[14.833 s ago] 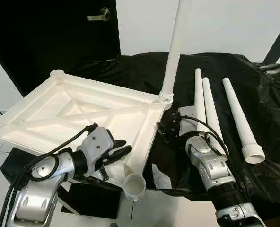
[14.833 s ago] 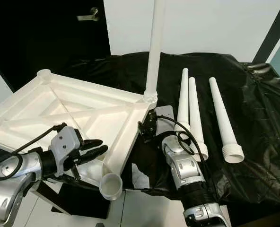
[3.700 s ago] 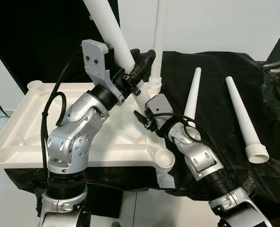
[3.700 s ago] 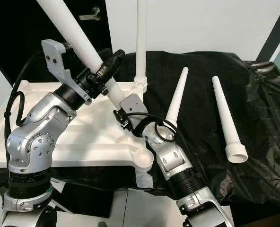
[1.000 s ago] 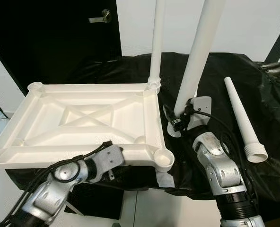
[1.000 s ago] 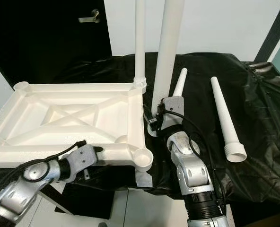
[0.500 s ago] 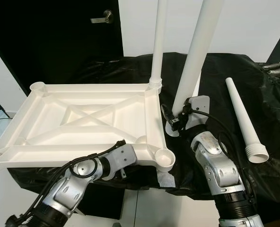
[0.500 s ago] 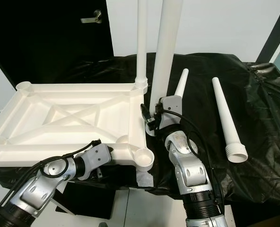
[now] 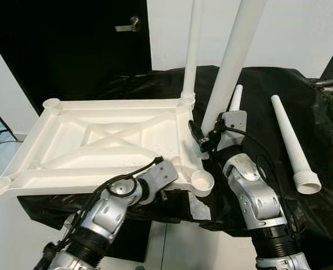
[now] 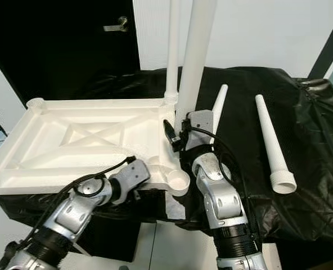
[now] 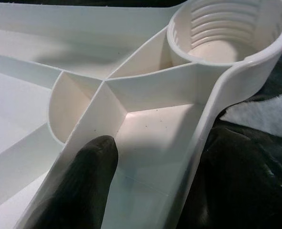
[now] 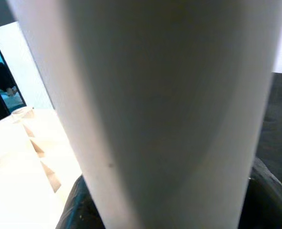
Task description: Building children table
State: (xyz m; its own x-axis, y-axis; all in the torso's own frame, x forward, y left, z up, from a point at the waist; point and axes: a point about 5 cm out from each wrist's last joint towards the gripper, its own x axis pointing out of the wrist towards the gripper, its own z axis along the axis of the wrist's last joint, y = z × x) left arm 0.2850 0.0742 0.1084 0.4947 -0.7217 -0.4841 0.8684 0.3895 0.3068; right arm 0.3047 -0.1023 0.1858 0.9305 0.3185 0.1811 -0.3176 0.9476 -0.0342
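Observation:
The white tabletop (image 9: 71, 147) lies upside down, half on the black-draped table. One white leg (image 9: 191, 50) stands screwed into its far right corner. My right gripper (image 9: 207, 136) is shut on a second leg (image 9: 231, 62), held upright just right of the tabletop, above the cloth. In the right wrist view this leg (image 12: 169, 109) sits between the black fingers (image 12: 79, 205). The near right corner socket (image 9: 202, 180) is empty. My left gripper (image 9: 167, 173) grips the near rim beside that socket (image 11: 226, 28), one finger (image 11: 79, 191) resting over the rim.
Two loose legs lie on the black cloth (image 9: 324, 129): one (image 9: 293, 143) at the right, another (image 9: 234, 98) partly hidden behind my right wrist. A dark door (image 9: 71, 50) stands behind the tabletop. White floor (image 9: 9, 236) lies below the table's front edge.
My left gripper has slid right along the near rim up to the corner socket. The held leg stays upright and now stands closer to the tabletop's right edge. The camera has shifted.

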